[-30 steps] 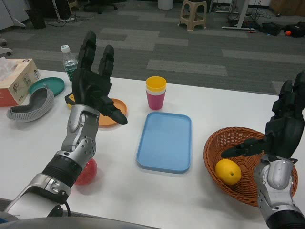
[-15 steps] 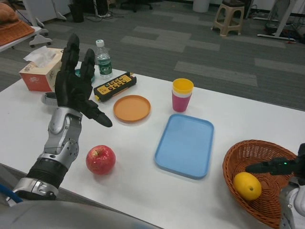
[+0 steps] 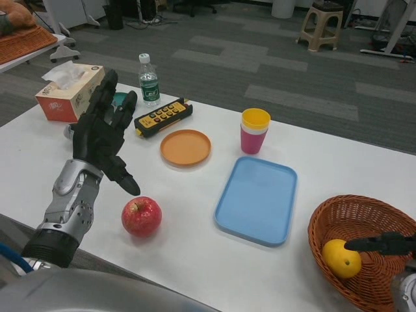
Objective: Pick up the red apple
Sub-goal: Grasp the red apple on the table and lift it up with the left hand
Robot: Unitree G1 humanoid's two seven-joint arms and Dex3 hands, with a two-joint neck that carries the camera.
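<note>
Red and glossy, the apple (image 3: 142,216) sits on the white bench (image 3: 188,260) near its front edge, just right of the left forearm. The left robot hand (image 3: 102,135) hovers above and behind it, fingers spread, holding nothing; one finger points down toward the fruit without touching. The apple looks firm, smooth and fairly light, likely to roll or slip, so a wrap around its widest part from above seems safest. Only fingertips of the right robot hand (image 3: 380,243) show at the right edge, extended over a wicker basket (image 3: 338,218) holding a yellow lemon (image 3: 341,259); whether that hand grips anything cannot be told. Further back sit an orange plate (image 3: 186,147), a blue tray (image 3: 257,199), stacked cups (image 3: 255,130), a yellow-buttoned remote (image 3: 162,117), a water bottle (image 3: 149,81) and a tissue box (image 3: 68,92). Nothing crowds the apple.
</note>
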